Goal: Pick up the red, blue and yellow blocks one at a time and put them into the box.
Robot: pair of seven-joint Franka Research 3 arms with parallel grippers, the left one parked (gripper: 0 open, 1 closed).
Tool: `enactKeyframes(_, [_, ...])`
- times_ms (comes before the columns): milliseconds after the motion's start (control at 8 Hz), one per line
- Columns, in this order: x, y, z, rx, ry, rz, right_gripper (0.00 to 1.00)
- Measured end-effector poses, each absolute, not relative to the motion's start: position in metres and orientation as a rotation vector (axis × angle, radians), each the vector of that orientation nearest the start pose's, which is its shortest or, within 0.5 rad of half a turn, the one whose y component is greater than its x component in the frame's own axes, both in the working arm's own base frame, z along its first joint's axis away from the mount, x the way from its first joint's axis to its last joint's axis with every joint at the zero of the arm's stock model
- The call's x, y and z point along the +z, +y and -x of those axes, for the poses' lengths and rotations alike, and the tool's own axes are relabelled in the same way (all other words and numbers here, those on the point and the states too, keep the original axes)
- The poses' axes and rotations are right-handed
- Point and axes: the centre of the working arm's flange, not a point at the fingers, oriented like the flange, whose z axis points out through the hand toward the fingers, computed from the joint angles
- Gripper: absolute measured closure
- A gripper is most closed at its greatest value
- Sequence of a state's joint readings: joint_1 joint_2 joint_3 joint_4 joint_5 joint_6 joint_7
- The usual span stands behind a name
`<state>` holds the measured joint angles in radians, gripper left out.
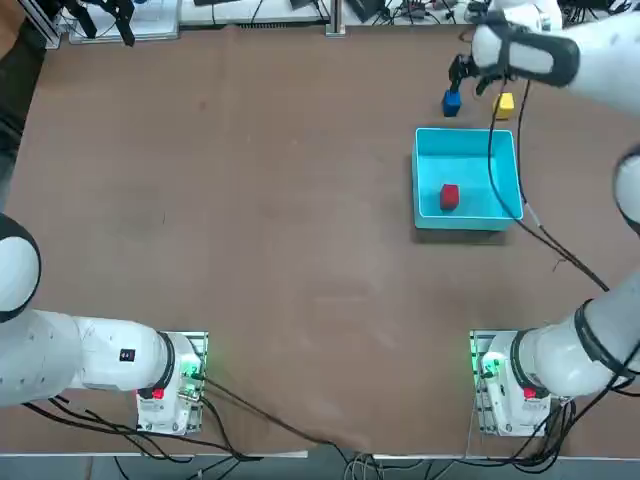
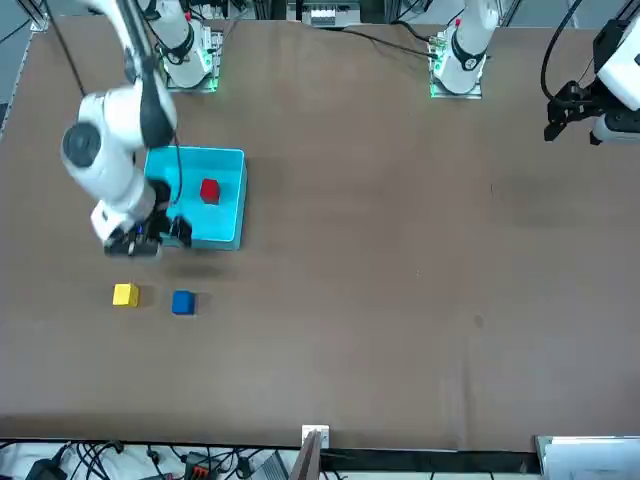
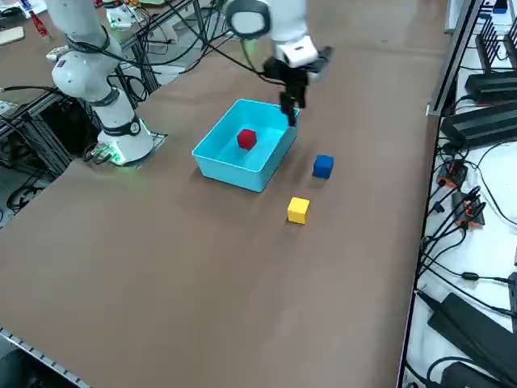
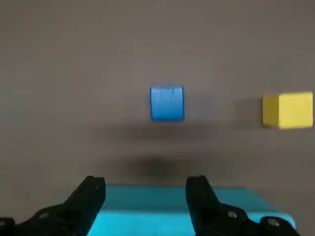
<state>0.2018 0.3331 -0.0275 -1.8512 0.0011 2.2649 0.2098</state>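
Observation:
The red block (image 1: pixel 449 196) (image 2: pixel 209 190) (image 3: pixel 246 139) lies inside the light cyan box (image 1: pixel 470 165) (image 2: pixel 225 215) (image 3: pixel 230 171). On the table just beyond the box's far wall sit the blue block (image 1: pixel 451 102) (image 2: pixel 183 302) (image 3: pixel 323 166) (image 4: pixel 167 103) and the yellow block (image 1: pixel 504 102) (image 2: pixel 125 294) (image 3: pixel 298 209) (image 4: pixel 287 109), side by side and apart. My right gripper (image 1: pixel 472 78) (image 2: pixel 150 238) (image 3: pixel 289 109) (image 4: pixel 145 189) hangs open and empty above the box's far wall (image 4: pixel 172 209), short of the blue block.
A black cable (image 1: pixel 492 150) from the right arm drapes across the box's right part. The right arm's base (image 1: pixel 505 380) stands at the near table edge. Bundles of cables (image 3: pixel 460 210) lie past the table's far edge.

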Motion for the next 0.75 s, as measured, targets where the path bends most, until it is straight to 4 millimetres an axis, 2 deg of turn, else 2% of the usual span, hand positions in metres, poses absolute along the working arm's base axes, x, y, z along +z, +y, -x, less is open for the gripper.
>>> enactKeyframes(125, [0.336, 0.114, -0.654, -0.124, 0.052, 3.134, 0.00])
enactKeyframes(375, [0.299, 0.121, -0.686, -0.112, 0.024, 3.143, 0.00])
enactKeyframes(750, [0.249, 0.119, -0.711, -0.088, -0.114, 3.210, 0.00])
